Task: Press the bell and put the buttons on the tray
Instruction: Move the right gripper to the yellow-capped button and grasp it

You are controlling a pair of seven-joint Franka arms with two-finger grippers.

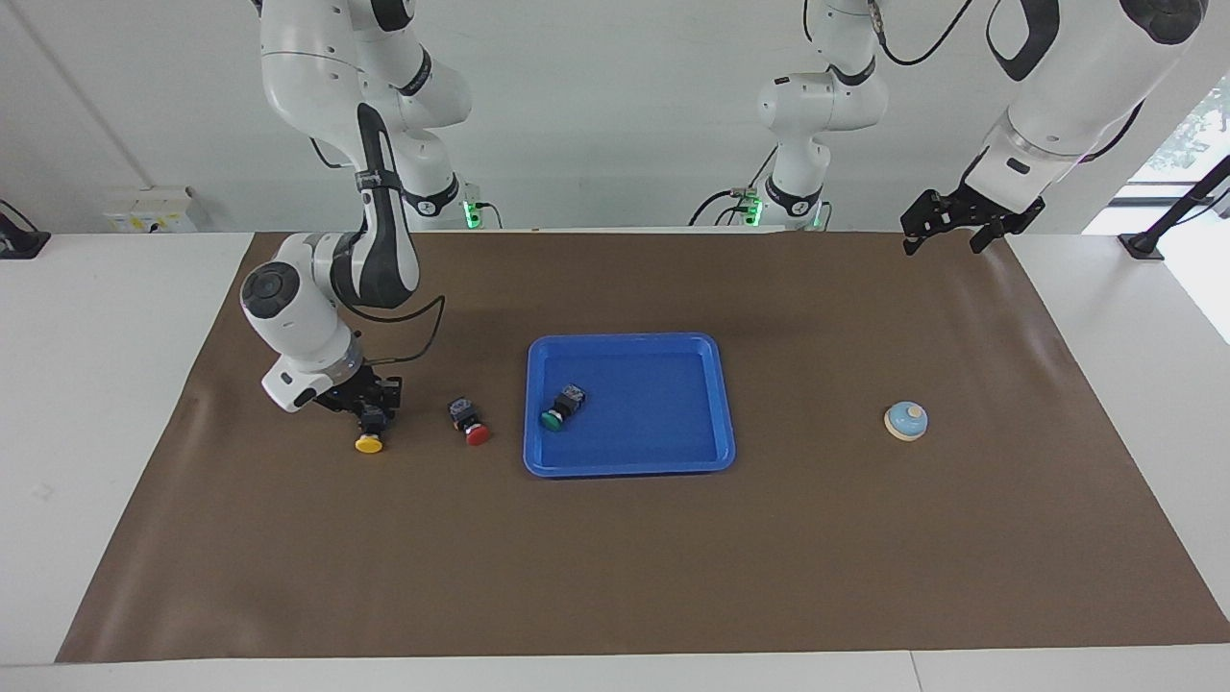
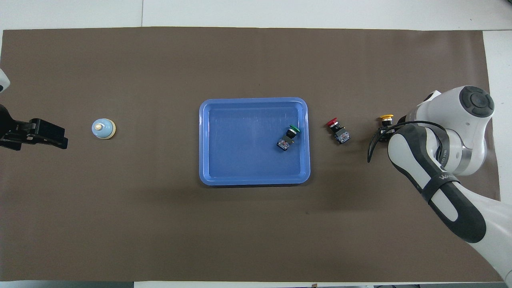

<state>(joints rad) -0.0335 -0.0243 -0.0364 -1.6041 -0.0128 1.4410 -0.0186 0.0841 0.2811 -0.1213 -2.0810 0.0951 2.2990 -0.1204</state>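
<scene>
While my right hand (image 1: 373, 411) is squeezing shut on the black body of the yellow button (image 1: 370, 434), I am guessing it is light, hard and a bit slippery, so the boxy body is the best spot. It is lying beside the red button (image 1: 471, 424), toward the right arm's end from the tray (image 1: 629, 463), where the green button (image 1: 562, 407) is lying. My left hand (image 1: 944, 234) is waiting, spread apart. The bell (image 1: 906, 421) is sitting toward the left arm's end from the tray.
</scene>
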